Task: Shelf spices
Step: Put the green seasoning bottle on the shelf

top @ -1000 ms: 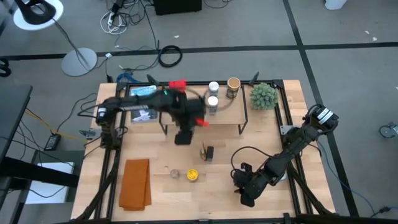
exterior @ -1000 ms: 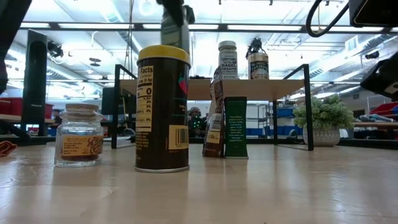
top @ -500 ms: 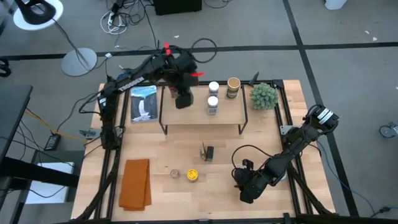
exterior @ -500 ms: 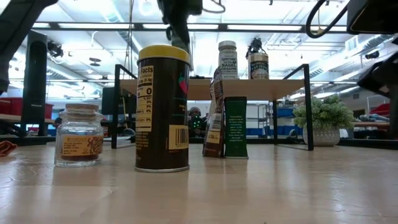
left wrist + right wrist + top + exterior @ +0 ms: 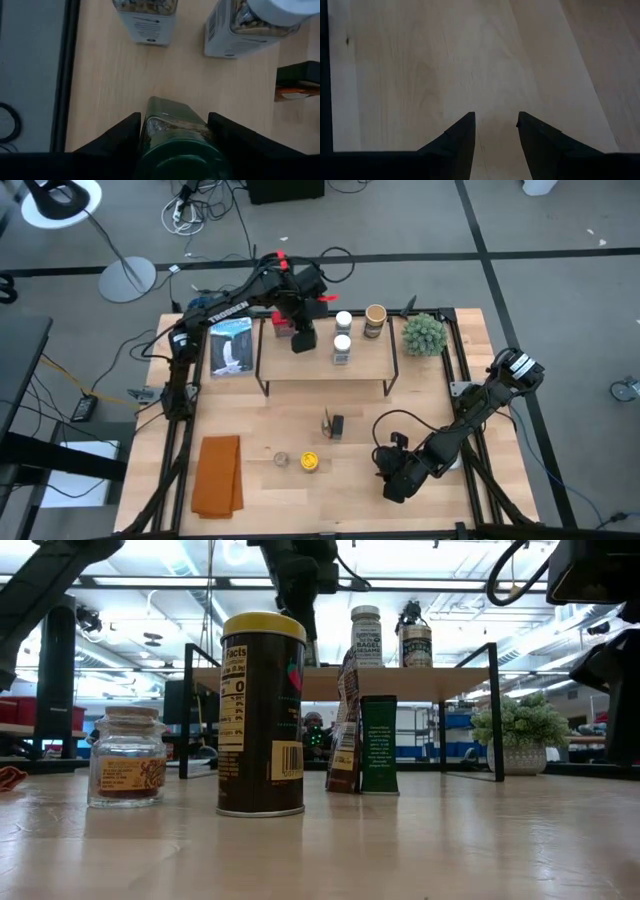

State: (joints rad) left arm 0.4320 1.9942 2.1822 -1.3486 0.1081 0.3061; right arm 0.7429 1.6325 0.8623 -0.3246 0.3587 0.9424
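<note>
Looking down from above, the left gripper (image 5: 302, 340) hangs over the back left part of the low light-wood shelf on thin black legs (image 5: 325, 366). Only the left wrist view shows what it has: a dark green glass jar of spice with a green lid (image 5: 176, 135), squeezed between the two dark fingers (image 5: 117, 136), with two white-labelled jars (image 5: 145, 17) standing on the shelf board just past it.

The right gripper (image 5: 392, 480) waits low at the front right of the big wooden table (image 5: 260, 430). Its wrist view shows a small gap between its fingers (image 5: 457, 136) and nothing in it.

The low view shows things you cannot read from above. A tall dark tin with a yellow lid (image 5: 261, 712) says "Facts" on its side and has a barcode. Beside it stand a small glass jar of red spice (image 5: 127, 756) and a small dark green box (image 5: 378, 744).
</note>
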